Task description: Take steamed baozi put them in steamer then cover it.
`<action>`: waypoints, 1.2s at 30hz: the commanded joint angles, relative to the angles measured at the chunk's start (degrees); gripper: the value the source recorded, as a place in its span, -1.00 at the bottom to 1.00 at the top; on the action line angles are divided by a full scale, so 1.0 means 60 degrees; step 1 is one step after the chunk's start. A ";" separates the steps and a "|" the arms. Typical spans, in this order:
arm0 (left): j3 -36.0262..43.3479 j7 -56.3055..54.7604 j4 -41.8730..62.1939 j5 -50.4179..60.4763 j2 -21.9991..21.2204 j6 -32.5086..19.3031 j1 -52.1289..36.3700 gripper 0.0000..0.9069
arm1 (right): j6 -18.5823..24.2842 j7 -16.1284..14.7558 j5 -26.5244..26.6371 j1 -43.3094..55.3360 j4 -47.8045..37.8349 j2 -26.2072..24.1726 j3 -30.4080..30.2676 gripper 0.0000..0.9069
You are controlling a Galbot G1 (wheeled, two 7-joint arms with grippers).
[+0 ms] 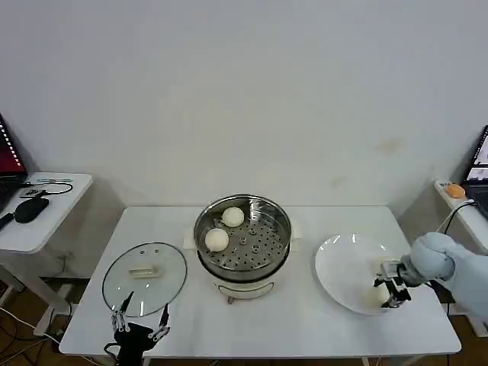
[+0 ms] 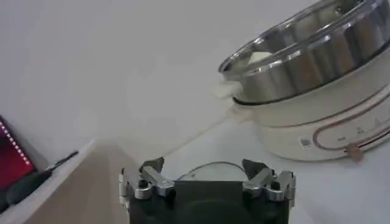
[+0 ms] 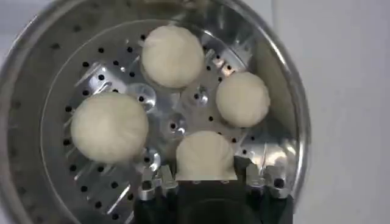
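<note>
One glass lid (image 1: pixel 145 272) lies flat on the white worktop (image 1: pixel 305 320), at about 8 o'clock from the steamer (image 1: pixel 286 229). Your left pincer (image 1: pixel 142 314) hovers at the lid's near edge, at its 6 o'clock, with its fingers apart and nothing between them. The left wrist view shows that same pincer (image 2: pixel 203 165) spread wide, with the steamer (image 2: pixel 317 55) on its white base beyond it.

From the head camera the steamer sits mid-worktop. Two baozi (image 1: pixel 232 216) rest on its perforated tray, at about 10 and 11 o'clock. The white plate (image 1: pixel 343 263) lies at 3 to 4 o'clock from the steamer. Your right pincer (image 1: pixel 390 290) is low over the plate's 4 o'clock rim, with a pale bun at its fingers.

The right wrist view looks down into the steamer (image 3: pixel 286 122), where you see four baozi (image 3: pixel 172 55) on the tray. The right pincer (image 3: pixel 207 178) is clamped on the nearest one.
</note>
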 commanded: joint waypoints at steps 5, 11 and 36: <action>-0.0045 -0.0001 -0.0027 -0.0082 0.0084 -0.0001 -0.0007 1.00 | -0.0121 -0.0134 0.1302 0.3368 0.0179 -0.0171 -0.1239 0.33; -0.0041 0.0012 -0.0108 -0.0109 0.0068 0.0023 -0.0059 1.00 | -0.0193 -0.0073 0.1997 0.5316 -0.0029 0.0409 -0.1971 0.33; -0.0512 0.0018 -0.0181 -0.0164 -0.0188 0.0093 -0.0026 1.00 | 0.0449 0.0299 0.2707 0.7879 -0.1039 0.6094 -0.4400 0.33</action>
